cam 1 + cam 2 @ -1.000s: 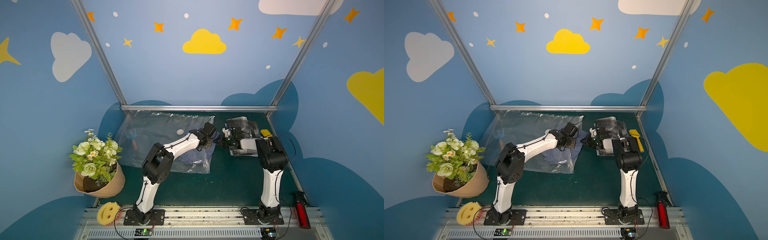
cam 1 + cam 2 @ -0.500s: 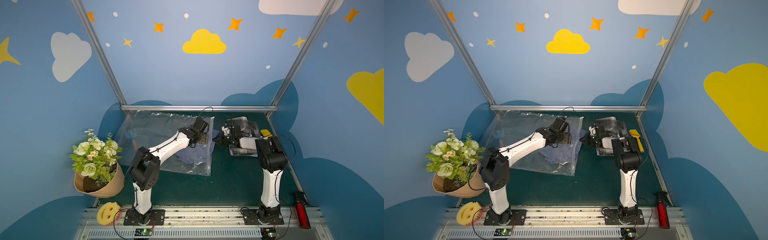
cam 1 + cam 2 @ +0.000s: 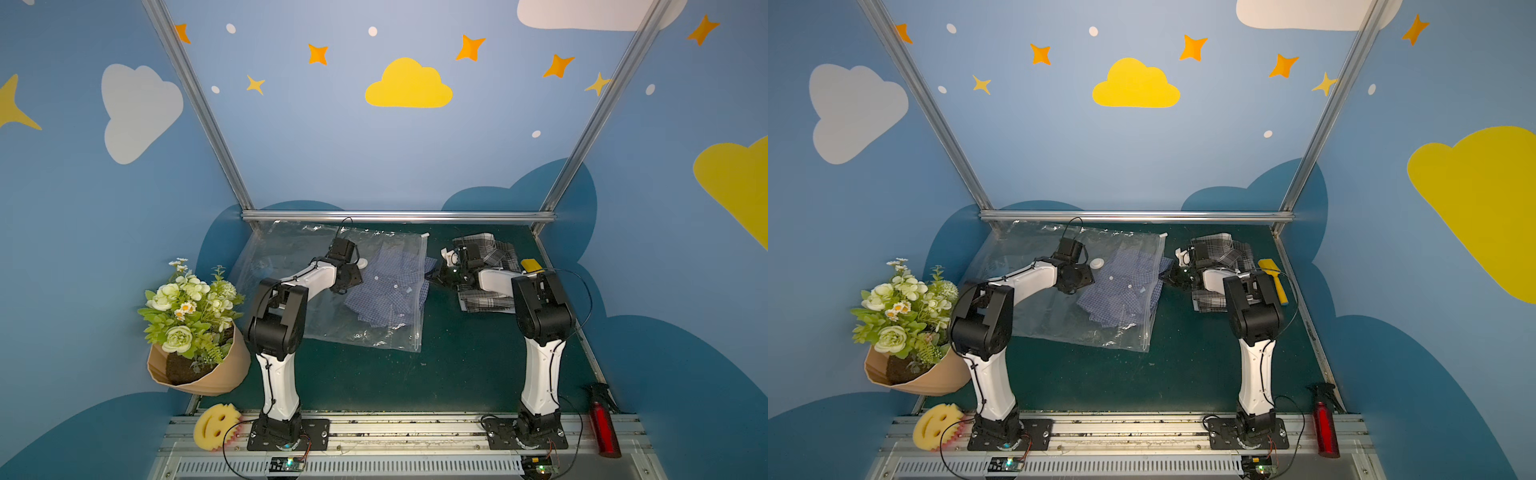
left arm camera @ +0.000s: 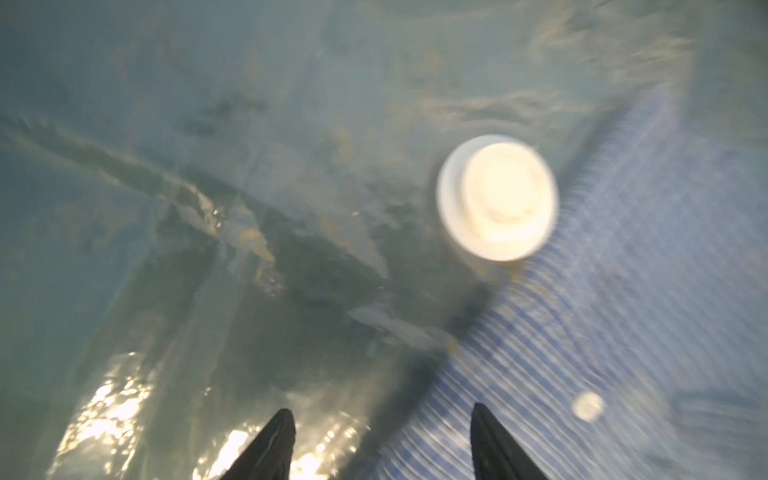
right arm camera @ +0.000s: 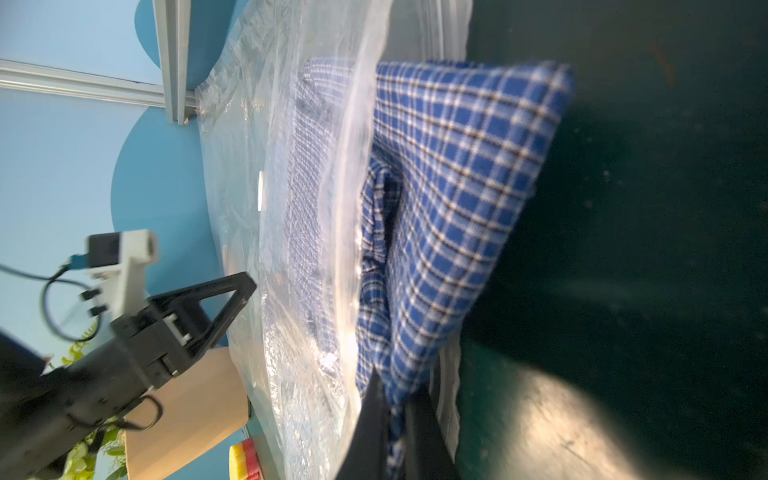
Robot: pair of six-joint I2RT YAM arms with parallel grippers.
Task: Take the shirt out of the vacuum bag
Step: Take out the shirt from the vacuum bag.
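Note:
The clear vacuum bag (image 3: 286,259) (image 3: 1034,320) lies flat on the green table, its zip edge facing right and its white slider clip (image 3: 424,235) at the far corner. A blue checked shirt (image 3: 386,291) (image 3: 1125,291) (image 5: 457,174) lies partly inside, one corner sticking out past the zip edge. My right gripper (image 3: 436,276) (image 3: 1169,276) (image 5: 392,390) is shut on that corner. My left gripper (image 3: 345,289) (image 4: 380,415) hovers open over the bag, close to the round white valve (image 3: 362,262) (image 4: 496,197), nothing between its fingers.
A grey plaid garment (image 3: 486,249) lies at the back right under the right arm, with a yellow tool (image 3: 532,264) beside it. A flower bouquet (image 3: 191,316) stands at the left edge. A smiley sponge (image 3: 216,426) and red bottle (image 3: 602,424) flank the front rail.
My left arm has swung from the bag's mouth leftward to the valve, and its jaws have opened. The bag's mouth has settled flat. The right gripper has kept its hold.

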